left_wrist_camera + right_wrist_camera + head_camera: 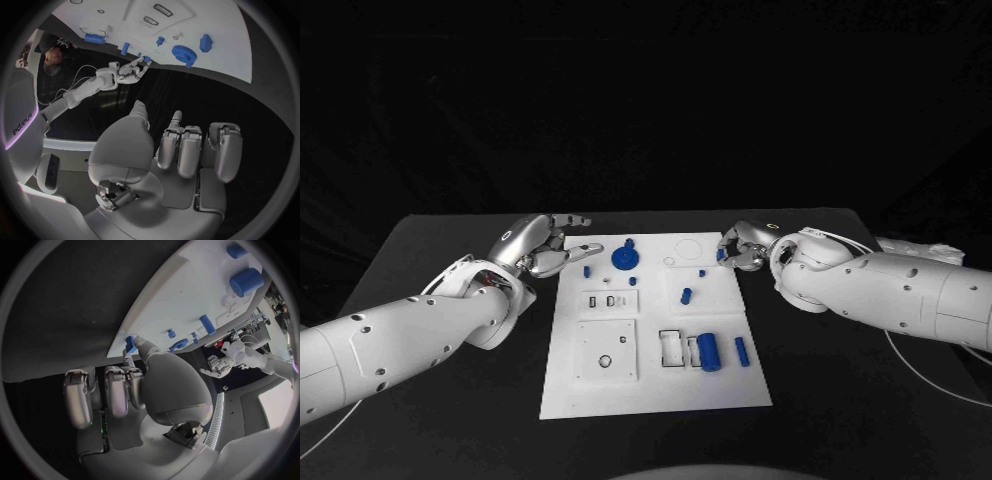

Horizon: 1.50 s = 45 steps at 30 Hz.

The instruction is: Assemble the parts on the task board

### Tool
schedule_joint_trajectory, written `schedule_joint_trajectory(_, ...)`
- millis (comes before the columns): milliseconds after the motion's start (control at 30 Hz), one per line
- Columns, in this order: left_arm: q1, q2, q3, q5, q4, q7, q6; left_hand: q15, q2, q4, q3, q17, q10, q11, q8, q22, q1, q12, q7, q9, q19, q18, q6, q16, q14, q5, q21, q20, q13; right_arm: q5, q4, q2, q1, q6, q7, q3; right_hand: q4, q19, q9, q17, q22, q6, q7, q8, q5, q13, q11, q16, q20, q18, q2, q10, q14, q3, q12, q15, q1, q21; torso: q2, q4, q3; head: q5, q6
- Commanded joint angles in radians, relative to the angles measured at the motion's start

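- At the centre of the black table (pixel 444 240) lies the task board (pixel 661 385), with a hand of the robot at each of its far corners.
- Left hand (pixel 542 246): at the board's far left corner, fingers spread and slightly bent, nothing in them; it appears empty and parted, clear of the parts.
- Right hand (pixel 747 247): at the board's far right edge, fingers gathered about a small blue part (pixel 130 344) at the board's rim. The right wrist view shows a fingertip against this piece; whether it is truly pinched or merely touched cannot be told.
- Parts on the board: a blue gear (pixel 626 259) near the far end, a small blue peg (pixel 685 295) mid-board, a blue cylinder (pixel 710 352) and a slimmer blue bar (pixel 741 350) on the right half nearer the robot.
- Step in hand, by judgement: the right hand is taking up or seating the edge piece; most of the parts look unassembled, so the task seems to be at an early stage.
- Next move calls for a sure pinch on so small a piece, then careful alignment over its recess.
- Hard to make out: the recesses' shapes, and the contact beneath the right hand's fingers.
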Motion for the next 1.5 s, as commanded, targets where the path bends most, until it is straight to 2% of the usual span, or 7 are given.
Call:
schedule_joint_trajectory(33,0.0,0.0,0.001,-0.007,0.003,0.006,0.003,0.004,0.007,0.0,-0.007,0.263,0.104,0.0,-0.005,0.263,0.003,0.003,-0.002,0.0,0.105,-0.007,0.008,0.003,0.104,-0.001,0.002,0.009,0.263,-0.013,-0.003,0.003,-0.001,0.02,-0.009,0.0,0.003,0.103,0.001,0.263,0.263,0.007,0.001,0.007,0.004,0.263,-0.004,0.004,-0.006,-0.007,0.009,0.105,0.104,0.006,0.003,-0.005,-0.003,0.005,0.0,0.0001,0.0003,0.002,-0.006)
schedule_joint_trajectory(367,0.001,0.0,0.001,-0.007,0.003,0.006,0.002,0.004,0.012,0.0,-0.007,0.263,0.104,0.0,-0.006,0.263,0.007,0.003,-0.002,0.0,0.105,-0.007,0.01,0.003,0.104,0.0,0.002,0.009,0.263,-0.014,-0.005,0.008,-0.002,0.018,-0.01,0.0,0.006,0.103,0.003,0.263,0.263,0.026,0.0,0.011,0.005,0.263,-0.005,0.004,-0.006,-0.007,0.013,0.105,0.104,0.006,0.003,-0.006,-0.005,0.005,0.001,-0.0002,0.0001,0.003,-0.006)
schedule_joint_trajectory(767,0.001,0.001,0.001,-0.007,0.001,0.007,0.001,0.004,0.013,0.0,-0.008,0.263,0.104,0.0,-0.006,0.263,0.008,0.003,-0.002,0.0,0.105,-0.007,0.01,0.003,0.104,0.001,0.002,0.009,0.263,-0.012,0.002,0.006,-0.003,-0.012,0.003,0.0,0.007,0.103,0.018,0.263,0.263,0.143,0.003,0.046,0.004,0.263,0.006,0.004,-0.002,-0.007,0.054,0.105,0.104,0.024,0.003,0.001,0.017,0.005,0.0,0.0005,0.0004,0.003,-0.007)
schedule_joint_trajectory(967,0.0,0.001,0.001,-0.008,0.001,0.007,0.001,0.004,0.014,0.0,-0.008,0.263,0.104,0.0,-0.006,0.263,0.009,0.003,-0.002,0.0,0.105,-0.007,0.01,0.003,0.104,0.001,0.002,0.009,0.263,-0.003,0.013,0.003,-0.003,-0.057,0.031,0.0,0.0,0.103,0.017,0.263,0.263,0.158,0.01,0.045,0.005,0.263,0.012,0.004,0.001,-0.007,0.05,0.105,0.104,0.023,0.003,0.005,0.026,0.005,0.001,0.0006,0.0001,0.004,-0.004)
schedule_joint_trajectory(1167,0.0,0.0,0.001,-0.008,0.001,0.007,0.001,0.004,0.014,0.0,-0.008,0.263,0.104,0.0,-0.007,0.263,0.009,0.003,-0.002,0.0,0.105,-0.007,0.01,0.003,0.104,0.001,0.002,0.01,0.263,0.023,0.03,-0.001,-0.002,-0.131,0.068,0.001,-0.006,0.103,0.017,0.263,0.263,0.182,0.016,0.048,0.006,0.263,0.018,0.004,0.005,-0.007,0.046,0.105,0.104,0.021,0.003,0.009,0.033,0.005,-0.001,0.0003,0.0,0.008,-0.004)
schedule_joint_trajectory(1300,0.0,0.001,0.001,-0.009,0.001,0.007,0.001,0.004,0.014,0.0,-0.008,0.263,0.104,0.0,-0.007,0.263,0.009,0.003,-0.002,0.0,0.105,-0.007,0.01,0.003,0.104,0.001,0.002,0.01,0.263,0.037,0.057,-0.006,0.005,-0.176,0.091,0.004,-0.008,0.103,0.016,0.263,0.263,0.188,0.018,0.048,0.007,0.263,0.02,0.004,0.006,-0.007,0.044,0.105,0.104,0.02,0.003,0.011,0.035,0.005,0.0,0.0009,-0.0001,0.008,-0.003)
schedule_joint_trajectory(1500,0.0,0.003,0.001,-0.009,-0.002,0.007,0.001,0.004,0.014,0.0,-0.008,0.263,0.104,0.0,-0.007,0.263,0.009,0.003,-0.002,0.0,0.105,-0.007,0.01,0.003,0.104,0.001,0.002,0.01,0.263,0.051,0.131,-0.014,0.035,-0.189,0.1,0.006,-0.01,0.103,0.016,0.263,0.263,0.195,0.022,0.048,0.008,0.263,0.022,0.004,0.008,-0.007,0.043,0.105,0.104,0.019,0.003,0.013,0.038,0.005,0.0,0.0006,-0.0005,0.01,-0.006)
